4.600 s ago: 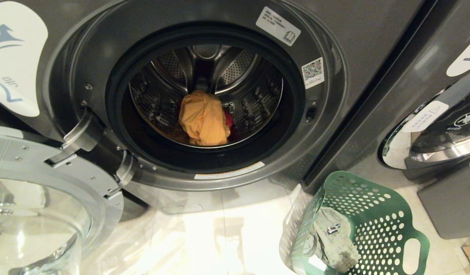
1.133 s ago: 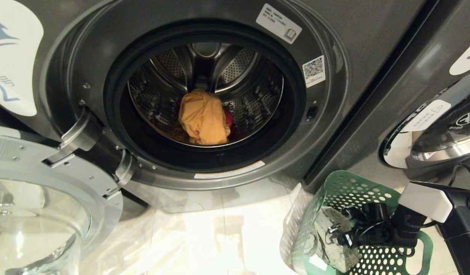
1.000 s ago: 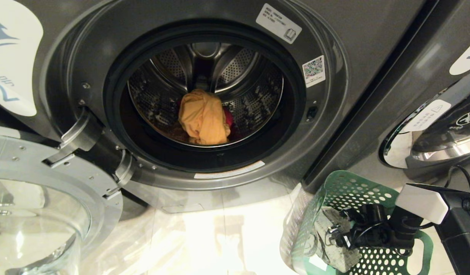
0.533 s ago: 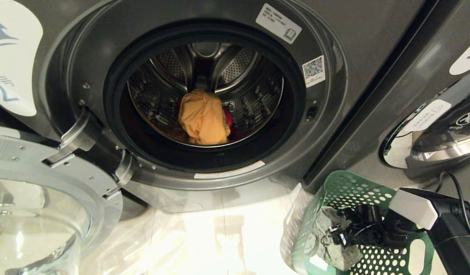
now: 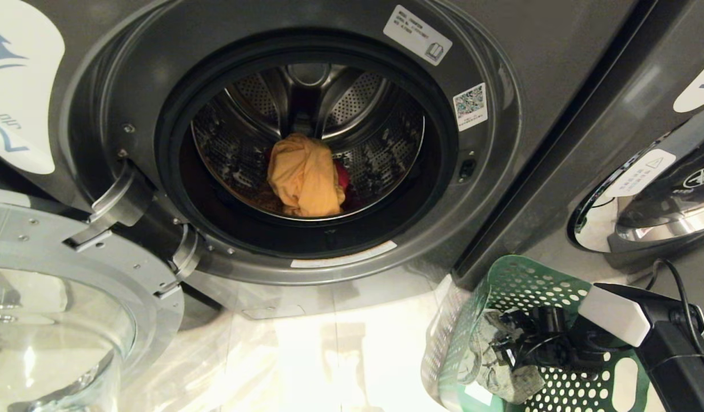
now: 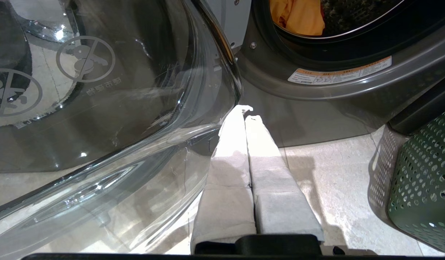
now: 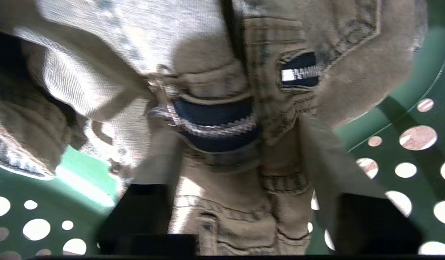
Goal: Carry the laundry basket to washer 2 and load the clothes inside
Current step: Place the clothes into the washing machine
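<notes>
Washer 2 [image 5: 500, 86] stands with its round door [image 5: 71, 297] swung open to the left. In its drum lie the clothes: a yellow-orange garment [image 5: 303, 177] with a magenta one [image 5: 342, 174] showing behind it. The green laundry basket [image 5: 557, 292] sits on the floor at the lower right and holds a grey-beige denim garment [image 5: 500, 366]. My right gripper [image 5: 503, 349] reaches down into the basket. Its fingers stand apart astride that garment [image 7: 215, 202], fabric filling the gap. My left gripper [image 6: 248, 112] hangs shut and empty low beside the open door [image 6: 99, 108].
A second grey washer [image 5: 643, 200] with its door closed stands to the right, close behind the basket. The glass door juts out over the pale tiled floor [image 5: 329, 355] on the left. The basket's perforated wall [image 6: 424, 180] is just right of the left arm.
My right arm has sunk deeper into the basket and shifted slightly left. Its fingers have opened around the grey garment. The left arm and the clothes in the drum have not moved.
</notes>
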